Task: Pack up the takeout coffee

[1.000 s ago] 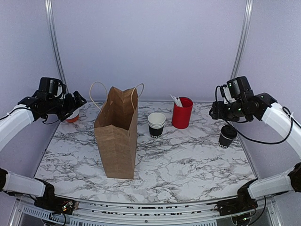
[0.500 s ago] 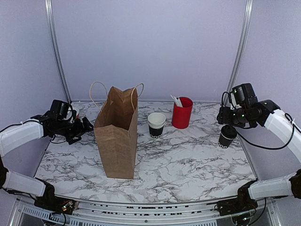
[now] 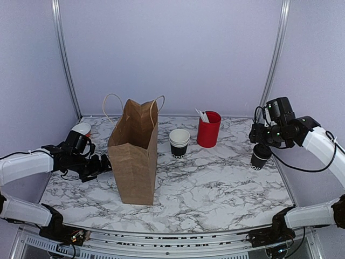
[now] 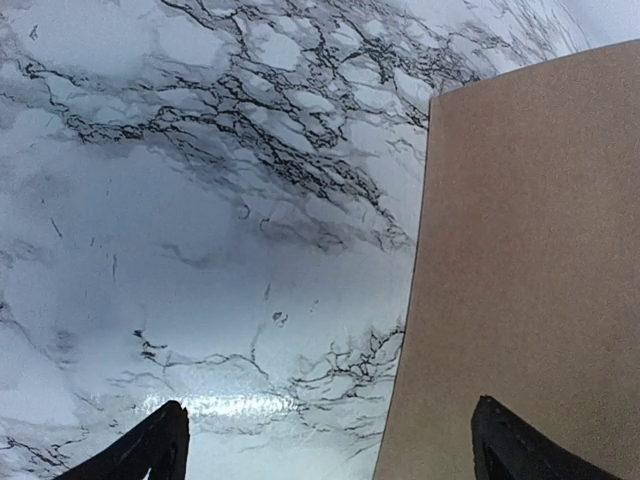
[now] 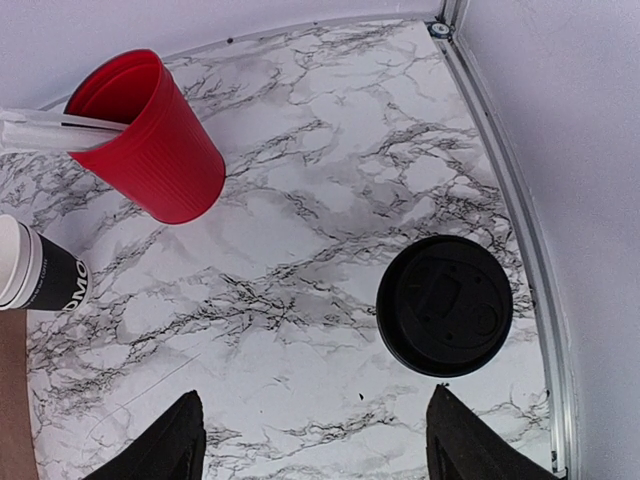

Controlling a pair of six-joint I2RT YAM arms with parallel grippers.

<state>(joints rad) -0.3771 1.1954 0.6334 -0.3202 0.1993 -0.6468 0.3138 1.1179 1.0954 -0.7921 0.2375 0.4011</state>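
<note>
Right gripper (image 5: 315, 440) open, hovering above takeout coffee (image 5: 444, 305), not touching

high rear view spans the table (image 3: 215, 189); wrist views close above it.

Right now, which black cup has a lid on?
The lone cup at far right: a black lid covers it. The stacked black cups mid-table show open white rims.

We see our claw (image 5: 315, 447) spread apart over the marble surface (image 5: 300, 230). The coffee (image 5: 444, 305) stands just ahead of its right finger, and the red cup (image 5: 150, 140) farther ahead-left.
</note>
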